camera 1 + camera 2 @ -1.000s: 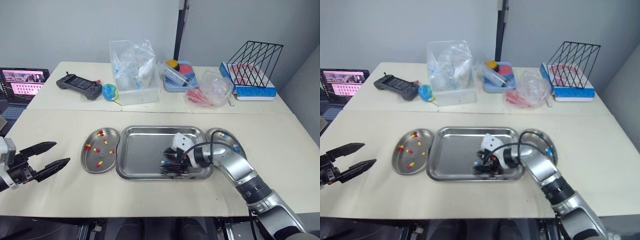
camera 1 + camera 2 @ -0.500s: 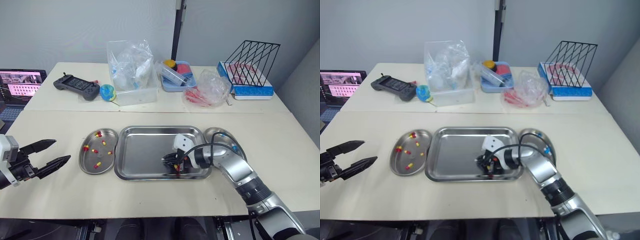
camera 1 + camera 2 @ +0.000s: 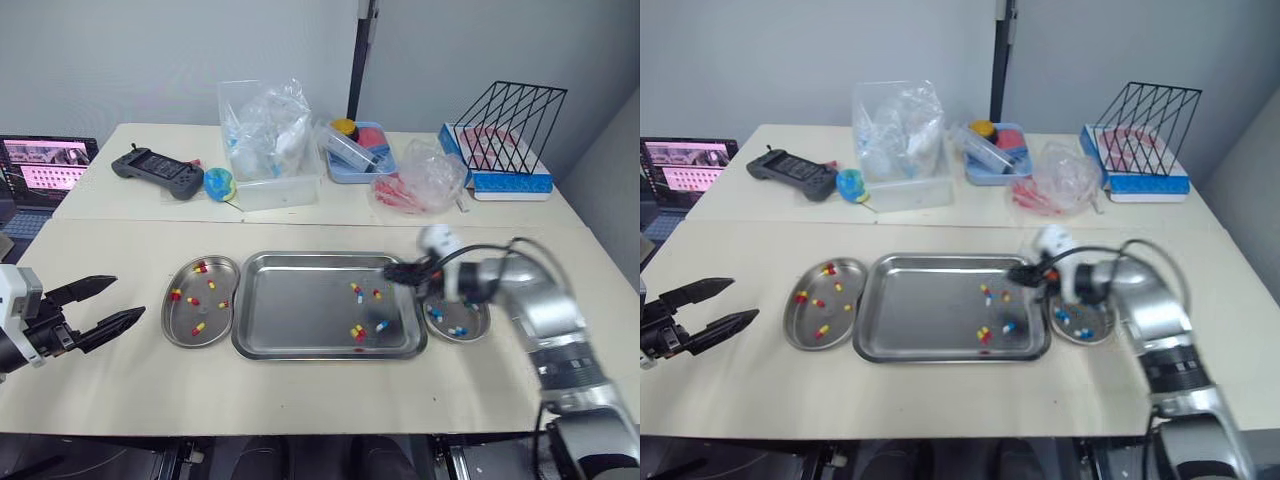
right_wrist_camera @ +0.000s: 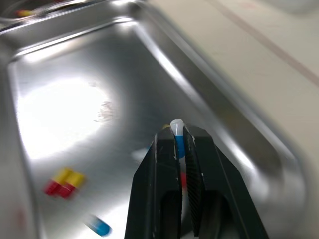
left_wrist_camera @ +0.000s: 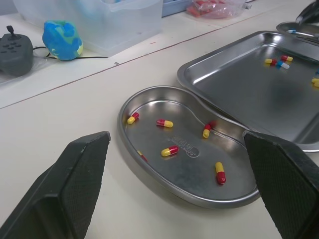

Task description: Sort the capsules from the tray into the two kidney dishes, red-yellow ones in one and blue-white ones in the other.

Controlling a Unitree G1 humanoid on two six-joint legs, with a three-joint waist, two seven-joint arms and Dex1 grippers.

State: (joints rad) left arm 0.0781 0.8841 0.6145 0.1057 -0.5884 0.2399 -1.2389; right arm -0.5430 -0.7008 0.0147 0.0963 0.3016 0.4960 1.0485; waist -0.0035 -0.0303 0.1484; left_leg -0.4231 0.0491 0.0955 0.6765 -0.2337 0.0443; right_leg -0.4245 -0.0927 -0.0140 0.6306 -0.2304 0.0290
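Holds left claw (image 3: pixel 129 297) spread wide above the surface (image 3: pixel 300 400), well left of the tray (image 3: pixel 300 300). Shows red-yellow capsules (image 3: pixel 193 301) lying in the left kidney dish (image 3: pixel 207 314) just left of the tray, and loose capsules (image 3: pixel 358 331) of both colours in its right half. Pinches one blue-white capsule (image 4: pixel 178 144) at the very tips of the closed right claw (image 3: pixel 392 272), above the tray's right rim, just short of the right kidney dish (image 3: pixel 475 318). Risks a slip from so thin a grip on a quick swing, or a bounce out of the shallow dish if released high.

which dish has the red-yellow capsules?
The left dish, on the tray's left side; the right dish holds blue-white capsules.
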